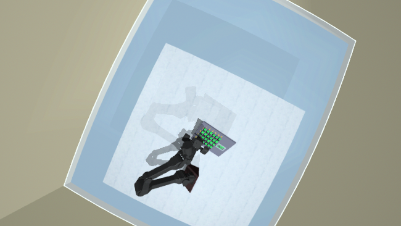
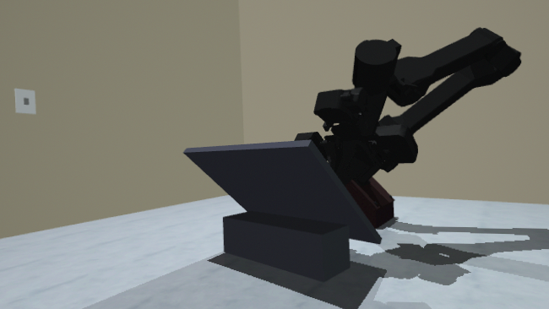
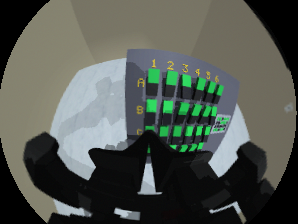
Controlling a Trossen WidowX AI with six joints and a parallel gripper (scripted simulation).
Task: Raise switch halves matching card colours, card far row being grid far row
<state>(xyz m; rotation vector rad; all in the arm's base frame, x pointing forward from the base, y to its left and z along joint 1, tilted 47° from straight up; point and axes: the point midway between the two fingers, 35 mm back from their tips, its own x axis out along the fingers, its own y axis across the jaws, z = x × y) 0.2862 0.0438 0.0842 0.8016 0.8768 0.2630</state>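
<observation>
Wrist view: gripper jaws pressed together on nothing, tip at the near left corner of the tilted panel | switches look stiff, rocking; press raised ends, never grasp | card sits right of grid.

Evenly bright, no glare. Overlapping grey shadows of the arm thrown across the pale bench. Wrist view circular, bulging at the rim, soft and blocky throughout.
</observation>
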